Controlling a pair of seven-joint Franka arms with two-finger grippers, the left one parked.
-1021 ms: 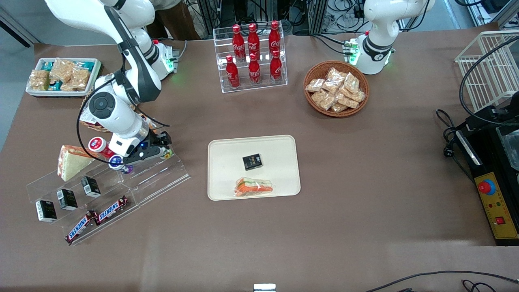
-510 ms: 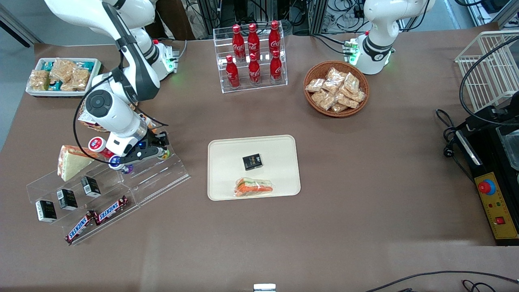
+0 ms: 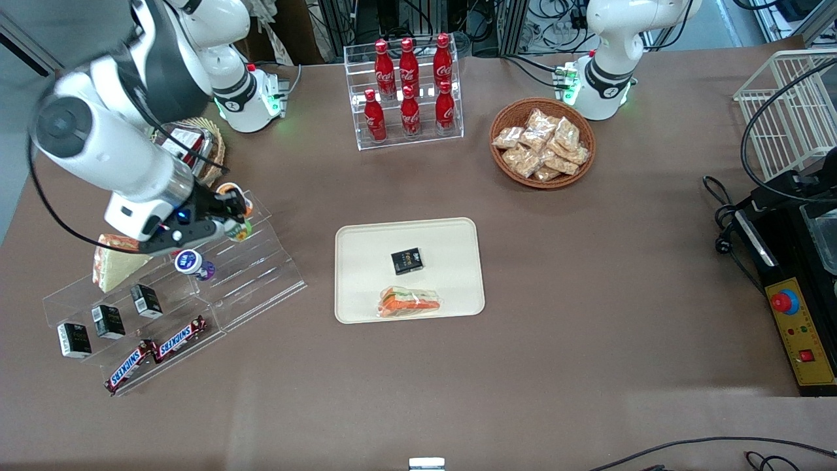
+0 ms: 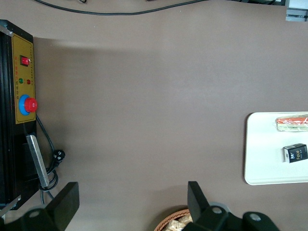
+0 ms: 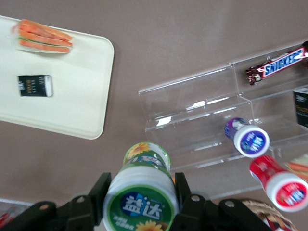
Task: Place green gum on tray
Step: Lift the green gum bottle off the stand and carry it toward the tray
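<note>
Surface: brown table (image 3: pixel 588 366), cables trailing along its nearest edge.

Control box (image 3: pixel 801 340) (yellow panel, red button), toward the parked arm's end.

Clear stepped rack (image 3: pixel 248 275), toward the working arm's end: chocolate bars (image 3: pixel 157 350) on the lowest step, small black boxes (image 3: pixel 108 320) a step up, a purple-lidded bottle (image 3: pixel 189 263) higher, a wrapped sandwich (image 3: pixel 114 261) beside the boxes.

Tray (image 3: pixel 366 294), mid-table: holds a sandwich pack (image 3: pixel 410 302) and, farther, a black box (image 3: pixel 407 260).

Gripper (image 3: pixel 225 221), raised above the rack's upper steps, fingers clamped on the green gum (image 5: pixel 141 197) (lifted off the rack, well apart from the tray).

Wicker basket (image 3: pixel 500 127): snack packets.

Clear stand (image 3: pixel 356 98), farthest: six red cola bottles (image 3: pixel 409 85).
</note>
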